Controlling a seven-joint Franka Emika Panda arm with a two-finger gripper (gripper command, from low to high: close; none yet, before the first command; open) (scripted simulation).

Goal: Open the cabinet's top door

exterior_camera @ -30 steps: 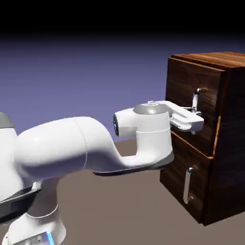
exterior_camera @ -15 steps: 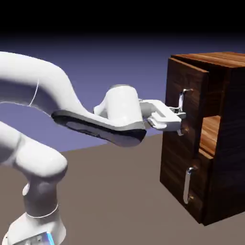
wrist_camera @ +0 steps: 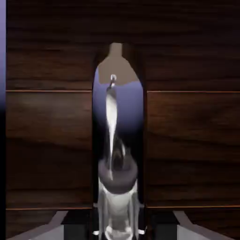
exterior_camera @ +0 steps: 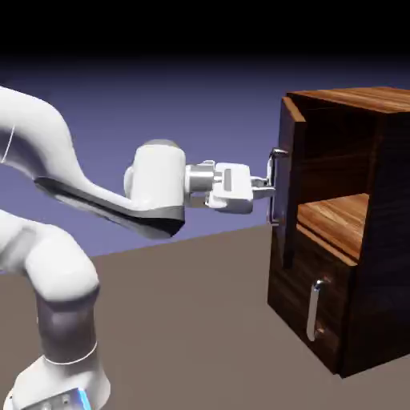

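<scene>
The dark wood-grain cabinet point(exterior_camera: 387, 240) stands at the exterior view's right. Its top door point(exterior_camera: 291, 140) is swung wide open and seen nearly edge-on, baring the wooden shelf point(exterior_camera: 336, 218) inside. My gripper point(exterior_camera: 267, 186) reaches in level from the left and is shut on the door's long vertical silver handle point(exterior_camera: 273, 164). In the hand view the shiny handle point(wrist_camera: 111, 122) runs up the middle between my grey fingertips point(wrist_camera: 52, 228), with dark wood point(wrist_camera: 187, 140) filling the frame behind it.
Below the open door the lower panel point(exterior_camera: 320, 320) is shut, its short silver handle point(exterior_camera: 315, 309) facing outward. The brown table point(exterior_camera: 184, 320) spreads in front of the cabinet. My white arm point(exterior_camera: 104, 200) spans the left half of the exterior view.
The top door has swung from slightly ajar to wide open. My hand, still shut on the handle, has drawn back to the left and the arm has folded upward.
</scene>
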